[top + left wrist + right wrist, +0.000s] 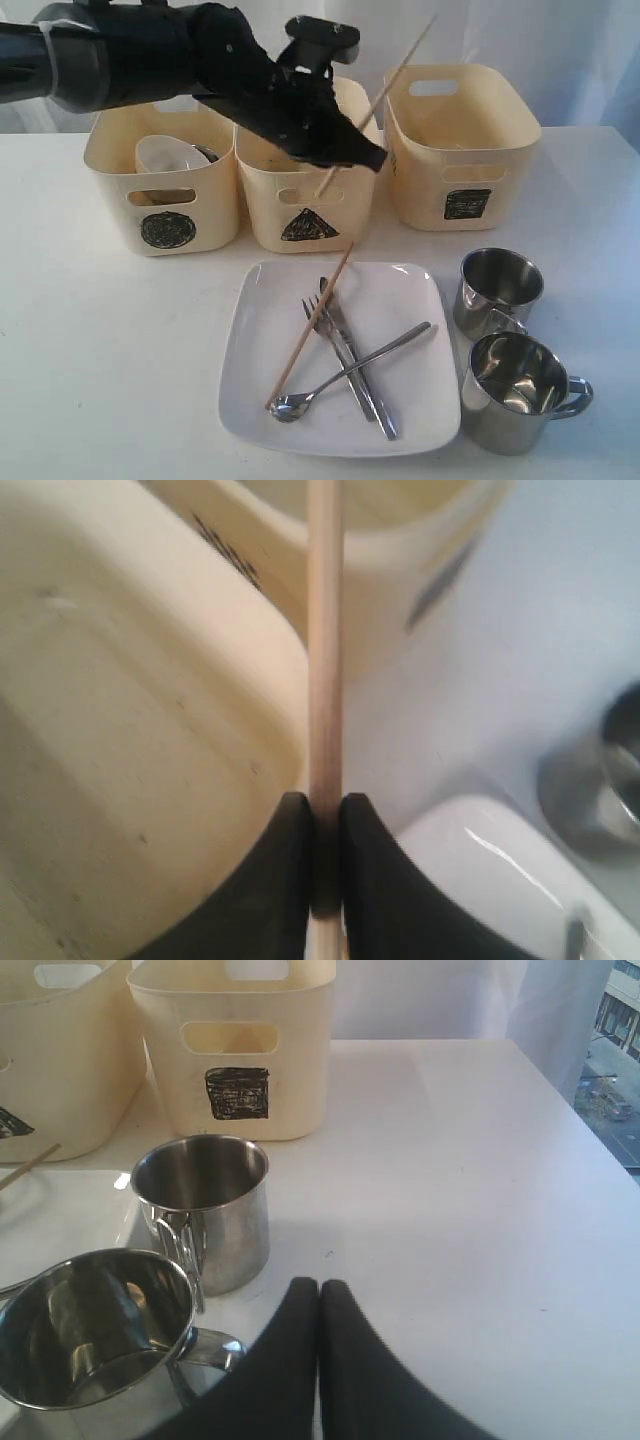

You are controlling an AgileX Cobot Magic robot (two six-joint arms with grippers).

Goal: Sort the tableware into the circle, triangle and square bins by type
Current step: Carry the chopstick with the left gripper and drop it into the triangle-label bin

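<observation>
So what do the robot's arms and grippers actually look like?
The left arm is glossy black and rounded, with a grey cylindrical section near its upper end and a small black box mounted by the wrist. The left gripper and right gripper each have two smooth black fingers that taper to rounded tips. No markings or loose cables are visible.

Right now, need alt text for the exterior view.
The left pincer holds a wooden chopstick above the triangle bin, between the circle bin and square bin. In front, a white square plate carries a second chopstick, fork, knife and spoon, with two steel mugs beside it.
</observation>
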